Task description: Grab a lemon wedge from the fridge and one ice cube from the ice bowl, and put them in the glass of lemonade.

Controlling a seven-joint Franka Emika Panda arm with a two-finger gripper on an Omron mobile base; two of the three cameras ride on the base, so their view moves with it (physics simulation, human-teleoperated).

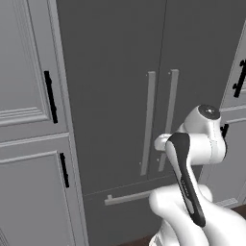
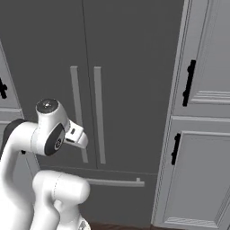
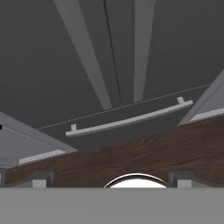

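Tall dark grey two-door fridge (image 1: 115,72) fills the centre of both base views, straight ahead of the arm. Doors shut. Surface flat, matte, smooth; a thin dark seam runs between the two doors. Two long silver vertical handles (image 1: 160,120) stand side by side on either side of the seam, slim and squared in section. Below them, the lower drawer (image 2: 112,197) carries one horizontal silver bar handle (image 2: 114,182) on two short posts; in the hand view the same bar (image 3: 129,119) slants across the middle.

Light grey panelled cabinets (image 1: 29,144) flank the fridge on both sides, with raised frame mouldings and short black vertical handles (image 1: 50,96). Dark brown wood-grain floor (image 3: 144,153) lies in front of the drawer.

Gripper (image 3: 112,179): the two dark fingertips (image 3: 39,178) sit far apart at the bottom of the hand view, spread fully, nothing between them. Hand is held clear of the fridge front, tilted down toward drawer and floor.
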